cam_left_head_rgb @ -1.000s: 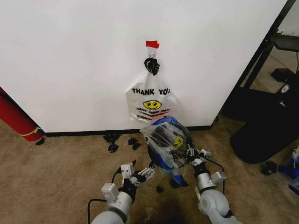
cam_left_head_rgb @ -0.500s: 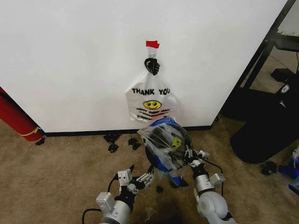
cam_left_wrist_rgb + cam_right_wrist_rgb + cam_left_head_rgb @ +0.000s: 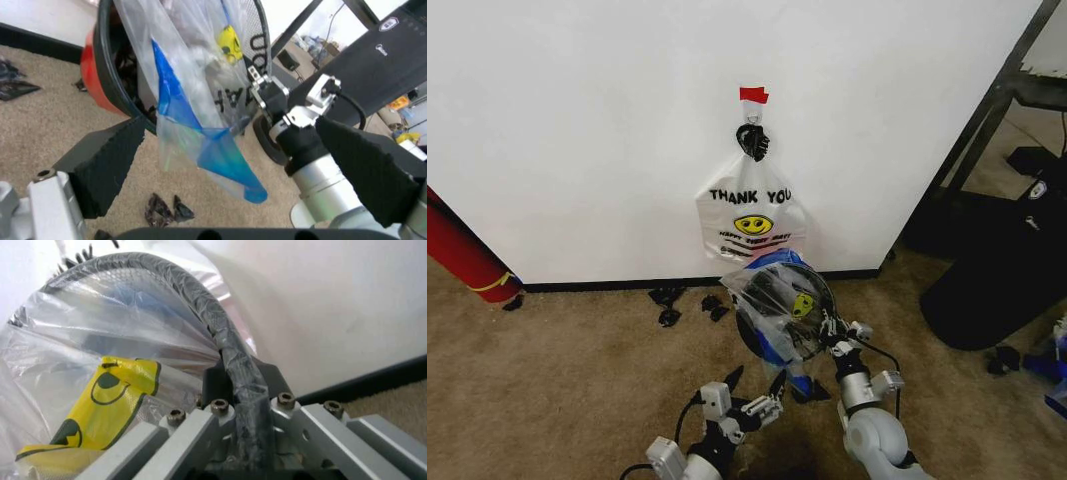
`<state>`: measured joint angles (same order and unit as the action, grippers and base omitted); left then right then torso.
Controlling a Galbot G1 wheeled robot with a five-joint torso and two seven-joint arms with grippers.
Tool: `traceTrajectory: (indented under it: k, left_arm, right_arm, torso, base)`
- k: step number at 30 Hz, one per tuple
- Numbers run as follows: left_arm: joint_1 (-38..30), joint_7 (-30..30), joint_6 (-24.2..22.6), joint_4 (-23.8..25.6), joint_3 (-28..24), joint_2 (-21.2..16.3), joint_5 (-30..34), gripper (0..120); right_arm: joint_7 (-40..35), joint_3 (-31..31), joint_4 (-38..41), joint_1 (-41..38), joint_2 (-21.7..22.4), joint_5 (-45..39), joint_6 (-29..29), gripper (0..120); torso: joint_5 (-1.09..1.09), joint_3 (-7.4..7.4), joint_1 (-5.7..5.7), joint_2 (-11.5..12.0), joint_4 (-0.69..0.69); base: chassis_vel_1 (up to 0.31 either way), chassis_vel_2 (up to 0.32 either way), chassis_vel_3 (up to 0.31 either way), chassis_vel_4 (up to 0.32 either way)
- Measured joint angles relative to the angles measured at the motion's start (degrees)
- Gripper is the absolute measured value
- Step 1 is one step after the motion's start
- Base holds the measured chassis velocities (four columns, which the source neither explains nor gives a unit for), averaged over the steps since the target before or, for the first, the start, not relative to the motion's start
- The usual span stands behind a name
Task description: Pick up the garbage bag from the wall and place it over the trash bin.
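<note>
Two grippers sit low over the tan carpet [image 3: 557,370]. Nearest, the left gripper [image 3: 755,385] hangs with its black fingers [image 3: 107,162] spread wide and nothing between them, just short of the bin (a corner of blue plastic dangles in the gap ahead of it, untouched). Beside it the right gripper [image 3: 832,330] is clamped on the rim of the small round dark trash bin [image 3: 749,335], with the film of the bag pinched against that rim; its wrist view shows the plastic-wrapped edge running straight into the jaws. The bin, red at its bottom [image 3: 93,75], is tilted so its mouth faces up and outward. The thin translucent whitish garbage bag [image 3: 782,300], with blue patches and a small yellow smiley, is draped loosely across that mouth, one blue tail hanging below. Small black scraps [image 3: 667,305] lie on the carpet near the black baseboard. Behind, on the plain white wall [image 3: 577,130], a translucent whitish "THANK YOU" bag [image 3: 749,215] hangs from a small hook under a strip of red tape [image 3: 753,95].
</note>
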<state>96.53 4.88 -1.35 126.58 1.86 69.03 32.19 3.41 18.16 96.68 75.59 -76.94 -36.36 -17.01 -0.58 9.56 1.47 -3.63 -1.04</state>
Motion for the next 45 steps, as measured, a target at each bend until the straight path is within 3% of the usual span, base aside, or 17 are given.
traceTrajectory:
  k: [10, 22, 33, 45]
  left_arm:
    - [-2.7, -1.8, 1.2, -4.3, -2.2, 0.6, -0.4, 100]
    - [-8.0, 2.4, -1.7, -7.1, -2.8, 1.8, -0.4, 95]
    - [-7.5, 3.2, -2.4, -7.9, -2.6, 2.5, -2.1, 57]
    - [-5.6, 2.4, 0.2, -7.5, -1.2, 2.4, -3.5, 12]
  right_arm:
    - [0.7, -0.1, 0.1, -0.1, -2.4, 1.8, -2.3, 0]
    - [1.1, -0.6, 1.1, 0.5, -4.0, 5.1, -3.2, 0]
    - [1.2, -0.6, 1.7, 0.3, -3.4, 4.8, -3.1, 0]
    - [0.9, -0.5, 1.3, 0.3, -3.1, 4.2, -2.8, 0]
  torso:
    - [0.0, 0.0, 0.0, 0.0, 0.0]
    - [-0.01, 0.0, 0.0, 0.0, 0.0]
    - [0.0, 0.0, 0.0, 0.0, 0.0]
    - [0.0, 0.0, 0.0, 0.0, 0.0]
  base:
    - [0.0, 0.0, 0.0, 0.0]
    - [0.0, 0.0, 0.0, 0.0]
    - [0.0, 0.0, 0.0, 0.0]
    - [0.0, 0.0, 0.0, 0.0]
